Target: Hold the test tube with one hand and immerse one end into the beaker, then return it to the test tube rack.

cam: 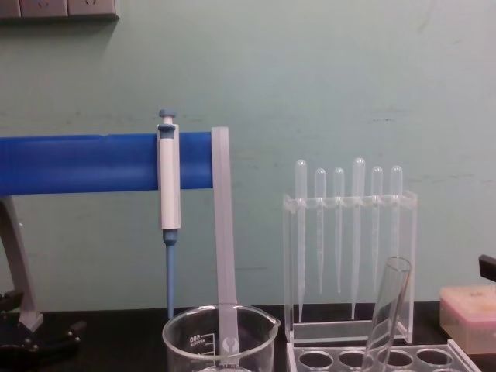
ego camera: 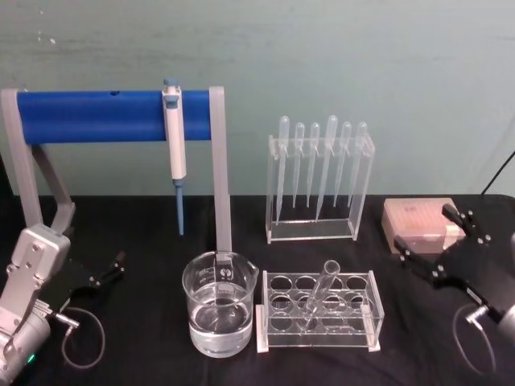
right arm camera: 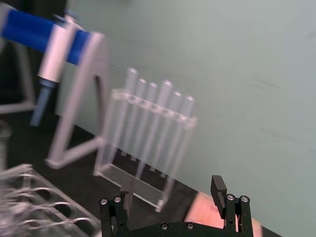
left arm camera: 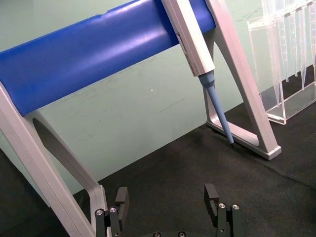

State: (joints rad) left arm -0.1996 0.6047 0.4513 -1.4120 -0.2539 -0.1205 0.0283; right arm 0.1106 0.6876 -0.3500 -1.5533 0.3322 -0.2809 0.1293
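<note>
One test tube (ego camera: 320, 293) sits in the clear test tube rack (ego camera: 372, 315). It is to the left of the right gripper (ego camera: 422, 227), a little nearer the robot's body and well apart from the gripper. The right gripper hangs with its fingers spread and holds nothing. The left gripper (left arm camera: 166, 195) is far off on the opposite side, also spread and holding nothing.

The likeliest trouble is a pinch that comes in off the tube's line. The tube looks loose in its hole, so a finger brushing the rim could rock it or knock it flat across the rack. Smooth glass may also slide between the pads if it is caught too near the rim. Pulling straight up against the lean could snag the rack and drag it.

From the right gripper, the beaker (ego camera: 219, 304) lies beyond the tube and just beside the rack. It holds water, so a hasty sideways carry might clip its wall. A pinkish box (ego camera: 414, 219) sits close behind the right gripper.

The tube's long axis is near upright but tilted. The open rim is on top and leans toward the right gripper, and the round end points down into the rack.
</note>
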